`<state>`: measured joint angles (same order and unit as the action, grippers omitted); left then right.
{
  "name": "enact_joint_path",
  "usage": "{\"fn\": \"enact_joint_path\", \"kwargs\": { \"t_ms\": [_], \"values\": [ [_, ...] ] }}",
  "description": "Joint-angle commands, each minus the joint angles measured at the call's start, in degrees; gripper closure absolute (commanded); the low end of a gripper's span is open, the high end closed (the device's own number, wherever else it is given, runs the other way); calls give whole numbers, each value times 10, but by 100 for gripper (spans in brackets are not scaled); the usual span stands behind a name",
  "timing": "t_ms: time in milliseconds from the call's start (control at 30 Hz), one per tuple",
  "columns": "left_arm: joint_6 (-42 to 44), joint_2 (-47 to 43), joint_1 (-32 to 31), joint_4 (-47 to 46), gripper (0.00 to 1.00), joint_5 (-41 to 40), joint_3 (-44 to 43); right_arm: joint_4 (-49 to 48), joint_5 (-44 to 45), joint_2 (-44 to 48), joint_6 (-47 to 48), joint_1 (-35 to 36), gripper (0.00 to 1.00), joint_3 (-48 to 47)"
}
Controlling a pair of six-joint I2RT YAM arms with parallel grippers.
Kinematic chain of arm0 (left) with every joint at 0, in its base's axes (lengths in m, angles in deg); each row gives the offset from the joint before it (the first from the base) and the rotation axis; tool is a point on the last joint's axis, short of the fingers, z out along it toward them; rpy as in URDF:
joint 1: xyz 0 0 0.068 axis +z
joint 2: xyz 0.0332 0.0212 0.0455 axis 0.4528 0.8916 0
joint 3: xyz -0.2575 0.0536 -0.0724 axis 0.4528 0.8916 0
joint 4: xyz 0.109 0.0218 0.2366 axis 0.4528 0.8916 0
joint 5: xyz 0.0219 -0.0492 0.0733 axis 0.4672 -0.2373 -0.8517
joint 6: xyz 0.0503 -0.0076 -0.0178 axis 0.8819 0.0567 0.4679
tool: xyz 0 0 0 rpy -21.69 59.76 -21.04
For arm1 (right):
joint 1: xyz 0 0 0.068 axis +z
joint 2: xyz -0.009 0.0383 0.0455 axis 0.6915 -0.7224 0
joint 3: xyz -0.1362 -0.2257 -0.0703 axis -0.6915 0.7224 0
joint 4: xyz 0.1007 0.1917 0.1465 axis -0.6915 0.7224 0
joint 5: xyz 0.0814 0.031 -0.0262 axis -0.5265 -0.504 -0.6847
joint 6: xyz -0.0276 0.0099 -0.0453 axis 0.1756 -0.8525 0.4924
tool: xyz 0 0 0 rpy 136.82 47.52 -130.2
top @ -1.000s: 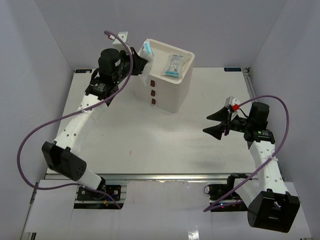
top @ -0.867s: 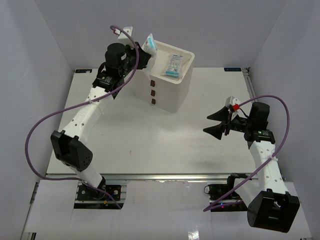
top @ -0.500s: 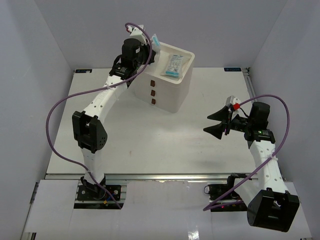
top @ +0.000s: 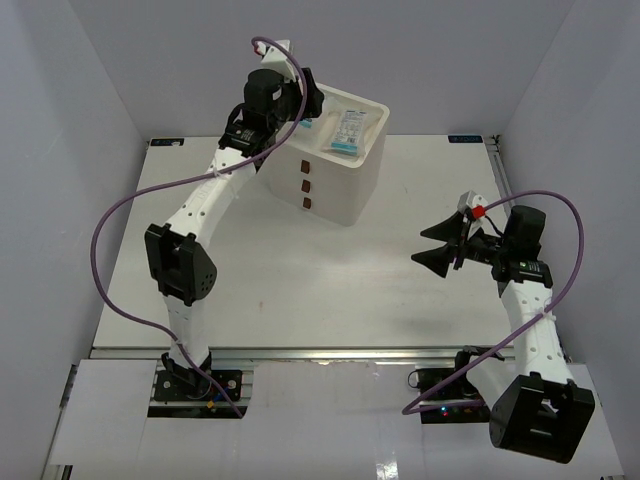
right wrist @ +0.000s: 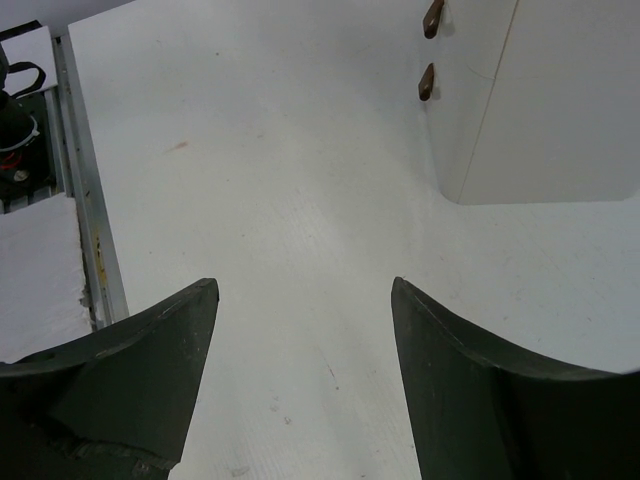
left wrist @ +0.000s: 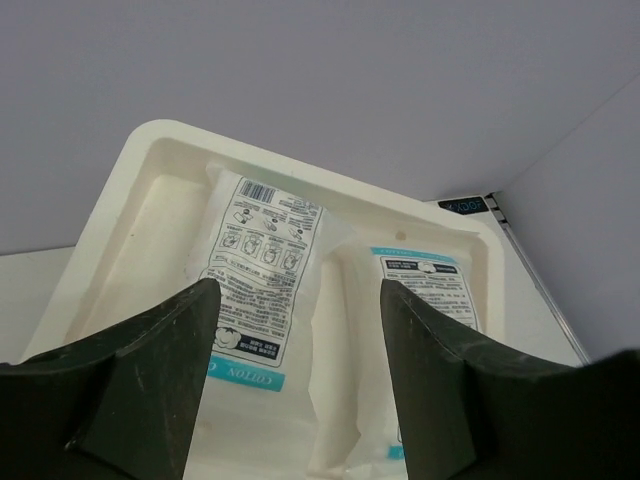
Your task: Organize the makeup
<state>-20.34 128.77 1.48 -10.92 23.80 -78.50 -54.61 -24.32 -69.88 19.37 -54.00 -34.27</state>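
Two flat clear sachets with blue print lie side by side in the top tray [left wrist: 150, 160] of the cream drawer box [top: 340, 185]. One sachet [left wrist: 255, 290] lies to the left, the other sachet [left wrist: 425, 290] to the right. In the top view one sachet [top: 345, 130] shows plainly, and the other sachet [top: 308, 125] peeks out under the left arm. My left gripper [left wrist: 295, 330] hovers open just above the tray, holding nothing. My right gripper [top: 437, 245] hangs open over bare table at the right, empty. No other makeup is in view.
The box has three brown drawer knobs on its front, the middle one [top: 304, 185]; two knobs [right wrist: 432, 15] show in the right wrist view. The white table [top: 300, 290] spreads between the arms. Its metal edge rail [right wrist: 85, 230] runs at the near side.
My left arm swung right over the box top with a sachet, then its jaws opened and the sachet now lies in the tray. The right arm barely shifted.
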Motion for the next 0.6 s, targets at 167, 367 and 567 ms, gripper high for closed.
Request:
{"fn": "enact_joint_path", "kwargs": {
  "t_ms": [167,367,567],
  "values": [
    [8,-387,-3,-120,2,207,409,-24,118,22,-56,-37,13,3],
    [53,-641,2,-114,2,261,686,13,232,52,-57,-42,4,3],
    [86,-732,6,-90,2,264,817,90,358,72,-36,-42,10,-5]
  ]
}}
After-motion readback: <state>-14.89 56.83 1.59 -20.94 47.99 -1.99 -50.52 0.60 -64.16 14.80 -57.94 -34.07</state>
